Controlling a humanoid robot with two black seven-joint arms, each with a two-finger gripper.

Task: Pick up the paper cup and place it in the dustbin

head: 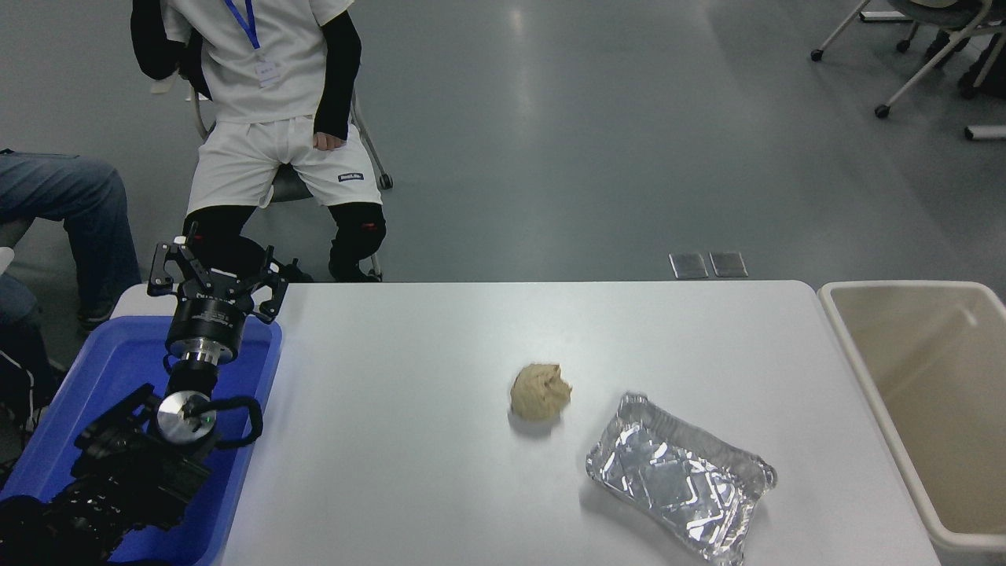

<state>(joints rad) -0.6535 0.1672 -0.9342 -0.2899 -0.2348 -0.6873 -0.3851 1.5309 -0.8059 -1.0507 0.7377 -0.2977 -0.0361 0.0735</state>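
Observation:
No paper cup shows anywhere in the head view, neither on the table nor in the part of the bin I can see. The dustbin (845,346), a large beige bin with a thick rim, stands against the table's right edge, and the part of its inside that shows looks bare. My left gripper (214,266) is parked at the lower left above the blue tub, with its fingers spread open and nothing in them. My right arm is out of view.
A crumpled tan paper ball (540,391) lies mid-table. A foil tray (680,477) lies to its front right. A blue plastic tub (251,393) sits at the table's left end. Two people sit beyond the far left edge.

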